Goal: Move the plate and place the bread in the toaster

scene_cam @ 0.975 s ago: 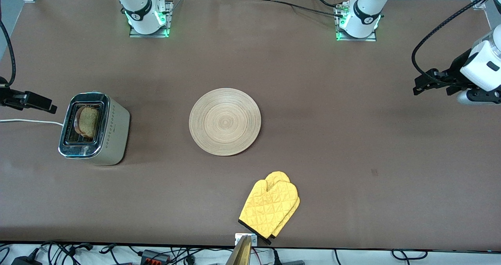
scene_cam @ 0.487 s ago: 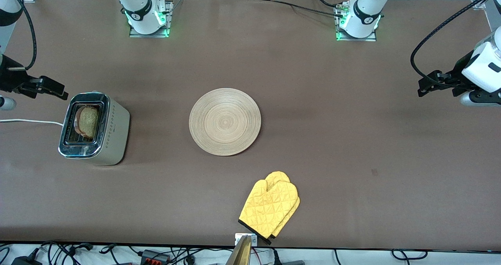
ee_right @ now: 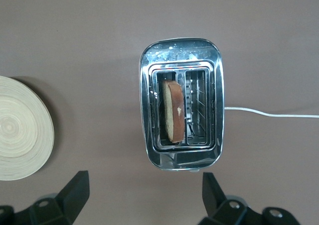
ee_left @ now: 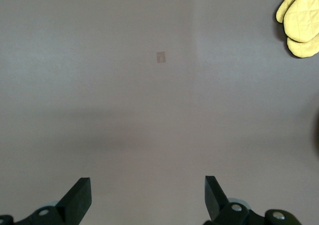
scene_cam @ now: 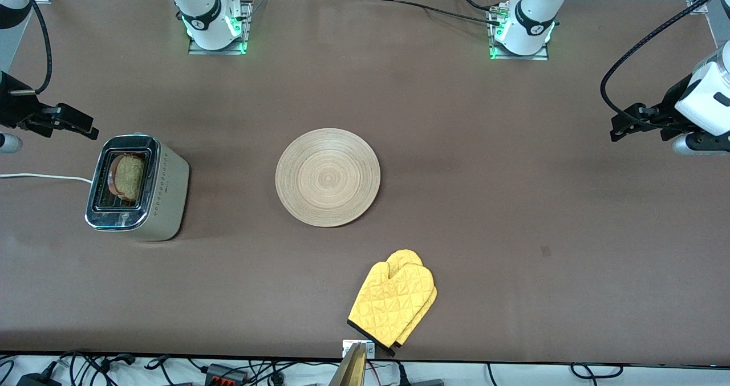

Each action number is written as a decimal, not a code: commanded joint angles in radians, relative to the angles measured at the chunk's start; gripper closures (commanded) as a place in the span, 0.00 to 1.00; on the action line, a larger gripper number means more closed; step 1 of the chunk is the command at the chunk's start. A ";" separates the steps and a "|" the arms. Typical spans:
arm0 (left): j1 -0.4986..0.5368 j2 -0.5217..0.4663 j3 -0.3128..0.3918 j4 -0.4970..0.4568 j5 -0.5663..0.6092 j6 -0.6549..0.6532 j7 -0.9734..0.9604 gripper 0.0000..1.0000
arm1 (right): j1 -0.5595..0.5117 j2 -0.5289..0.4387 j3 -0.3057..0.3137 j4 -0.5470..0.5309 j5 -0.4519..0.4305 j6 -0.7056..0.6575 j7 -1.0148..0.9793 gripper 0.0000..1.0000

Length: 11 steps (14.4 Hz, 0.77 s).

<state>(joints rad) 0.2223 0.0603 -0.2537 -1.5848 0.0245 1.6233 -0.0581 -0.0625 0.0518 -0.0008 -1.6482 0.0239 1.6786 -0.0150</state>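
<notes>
Bread (scene_cam: 126,177) upright in toaster (scene_cam: 137,187); plate (scene_cam: 328,177) mid-table; yellow mitts (scene_cam: 393,302) nearer camera

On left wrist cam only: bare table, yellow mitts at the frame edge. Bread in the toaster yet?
Observer: Yes. The bread stands on edge in the toaster, in the slot on the plate's side.
Operator: Plate status?
Observer: The plate lies bare mid-table, apart from the toaster. The mitts are nearer the front camera than it.
Operator: Right arm?
Observer: The right end effector hangs open and holds nothing, above the toaster's end of the table. Your left end effector is also open, over bare table at the left arm's end.
</notes>
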 commanded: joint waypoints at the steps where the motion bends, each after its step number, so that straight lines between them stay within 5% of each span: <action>1: 0.000 0.015 -0.003 0.029 0.018 -0.014 0.001 0.00 | -0.004 -0.020 0.005 -0.005 -0.009 -0.019 -0.025 0.00; 11: -0.008 0.015 -0.010 0.032 0.018 -0.016 -0.002 0.00 | -0.005 -0.032 0.004 -0.007 -0.015 -0.019 -0.023 0.00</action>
<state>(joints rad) 0.2204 0.0609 -0.2590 -1.5846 0.0245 1.6233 -0.0574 -0.0624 0.0403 -0.0006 -1.6482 0.0215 1.6710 -0.0191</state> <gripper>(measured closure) 0.000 0.000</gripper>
